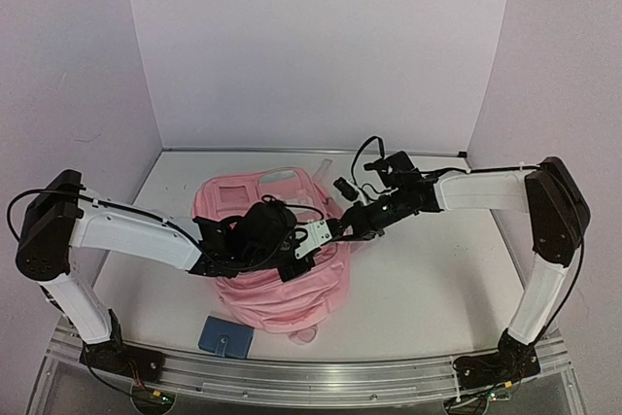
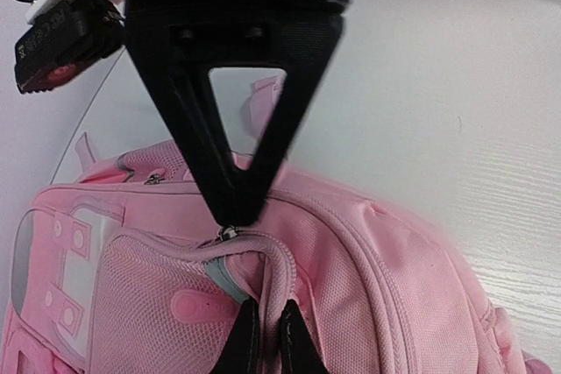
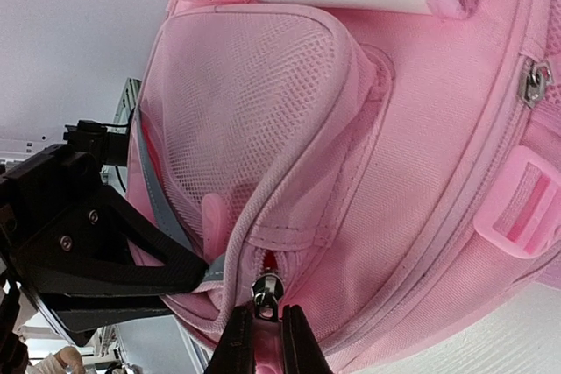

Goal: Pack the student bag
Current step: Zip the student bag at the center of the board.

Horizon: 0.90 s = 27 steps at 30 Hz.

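The student bag (image 1: 282, 303) lies front up in the middle of the desk (image 1: 437, 279), between the two arms. Its long axis runs from the far side toward the near edge, leaning slightly right as it comes near; which end is the top I cannot tell. The left fingers (image 2: 245, 343) pinch the pocket edge (image 2: 267, 251). The right fingers (image 3: 294, 343) stand close together at the zip pull (image 3: 267, 291); whether they grip it I cannot tell. To open the pocket well, hold that edge taut and draw the pull along the zip line, not upward. A blue case (image 1: 225, 335) lies just beside the bag's near corner.
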Each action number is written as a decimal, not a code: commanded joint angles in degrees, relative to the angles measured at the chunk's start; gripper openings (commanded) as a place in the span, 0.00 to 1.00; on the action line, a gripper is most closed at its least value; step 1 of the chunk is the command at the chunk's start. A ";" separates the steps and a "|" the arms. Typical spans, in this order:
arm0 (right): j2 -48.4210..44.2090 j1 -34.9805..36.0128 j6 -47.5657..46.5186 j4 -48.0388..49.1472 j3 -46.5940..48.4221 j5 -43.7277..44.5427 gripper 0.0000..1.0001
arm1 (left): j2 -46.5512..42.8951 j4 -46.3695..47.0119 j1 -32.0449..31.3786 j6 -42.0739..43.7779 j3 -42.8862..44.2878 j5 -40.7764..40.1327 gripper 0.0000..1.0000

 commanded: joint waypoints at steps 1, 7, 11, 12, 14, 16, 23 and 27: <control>-1.57 -4.04 0.85 6.45 1.71 15.37 0.29 | -2.87 -7.47 0.06 -8.20 4.37 3.69 0.06; -8.67 -3.95 3.55 6.22 -0.94 29.56 0.53 | -6.55 -15.83 3.53 -23.23 8.96 6.00 0.62; -11.78 -3.29 5.03 7.03 -1.54 31.59 0.59 | -10.13 -21.98 10.50 -33.86 12.08 11.31 0.78; -12.08 -3.07 5.41 7.52 -1.57 31.93 0.61 | -10.66 -23.86 12.35 -36.58 12.58 11.37 0.79; -11.67 -2.81 6.00 8.64 -1.31 31.54 0.66 | -12.46 -27.40 15.43 -42.18 12.57 10.19 0.85; -10.11 -2.16 6.19 9.75 -0.42 31.29 0.69 | -13.95 -29.82 20.00 -46.98 11.42 12.13 0.90; -1.63 1.62 5.37 11.82 6.91 27.64 0.61 | -17.54 -30.86 35.96 -56.49 2.34 21.25 0.93; 3.06 2.57 5.20 14.14 10.77 25.25 0.53 | -17.53 -30.56 40.07 -57.71 -0.17 19.51 0.93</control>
